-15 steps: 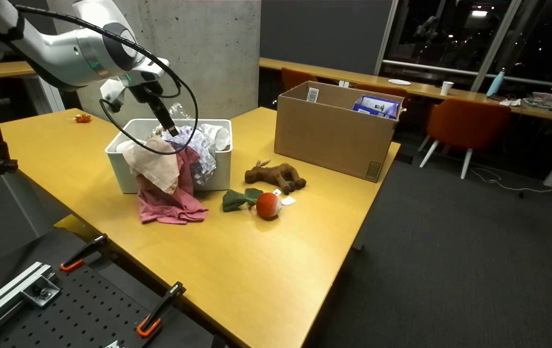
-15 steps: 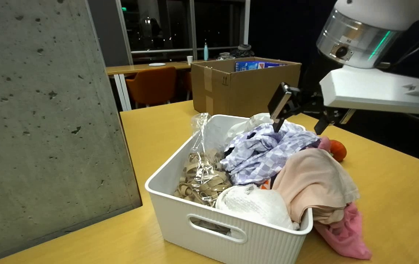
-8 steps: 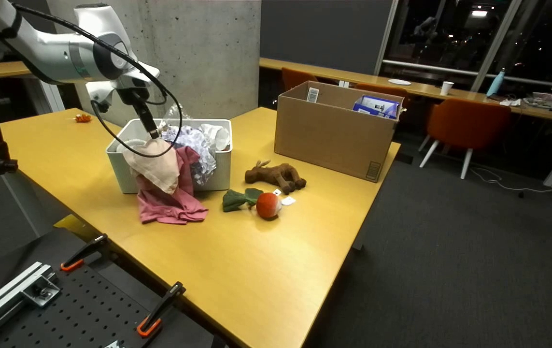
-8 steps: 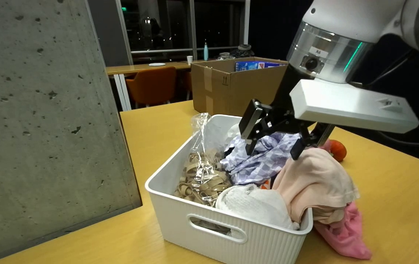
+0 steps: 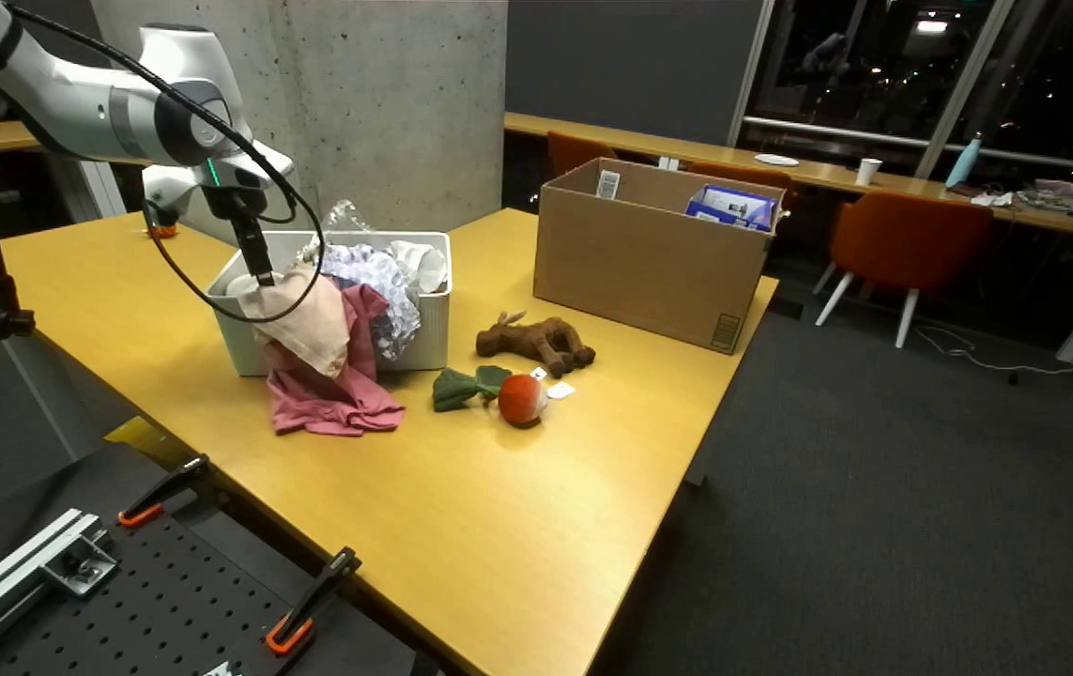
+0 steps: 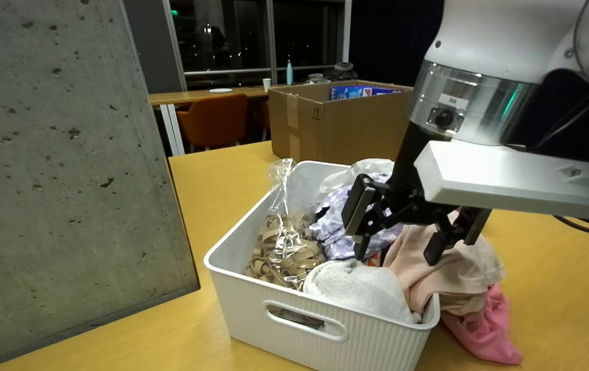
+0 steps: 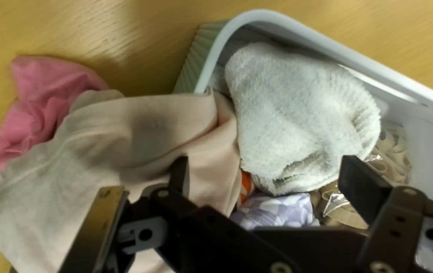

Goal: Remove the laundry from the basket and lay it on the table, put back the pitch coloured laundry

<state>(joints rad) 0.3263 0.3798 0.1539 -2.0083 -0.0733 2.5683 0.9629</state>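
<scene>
Arm [image 5: 95, 113] reaches over the basket [image 6: 376, 340], which stands upright on the desk [image 5: 498, 526]. Jaws: parted wide, released, pointing down toward the basket contents. In the wrist view one jaw appears over the peach cloth [image 7: 99, 151], the other over tan strips [image 7: 392, 156]; cannot tell whether either touches material below.

Peach cloth: draped over the basket rim, part inside, the rest hanging down the outer wall on top of the pink cloth [image 5: 339, 406]. Pink cloth: hangs on that same wall, its lower end lying in folds on the desk.

In the basket: white towel [image 7: 299, 113], bunched in a corner against the peach cloth; checked cloth [image 6: 335, 234], lavender and white, near both, part of it bulging out beside the pink cloth; tan strips with crinkled clear plastic [image 6: 281, 188] rising above the rim; a crumpled white piece [image 6: 371, 167] behind the checked cloth, material unclear. Orange patch [image 7: 245, 185] shows between towel and peach cloth; object not identifiable.

Also on the desk: brown plush [image 5: 541, 340], lying near a red-orange ball [image 5: 522, 399] and a green piece [image 5: 463, 389]; cannot tell whether these last two are joined. Cardboard box [image 5: 649, 268] stands farther back, blue pack [image 5: 731, 207] inside.
</scene>
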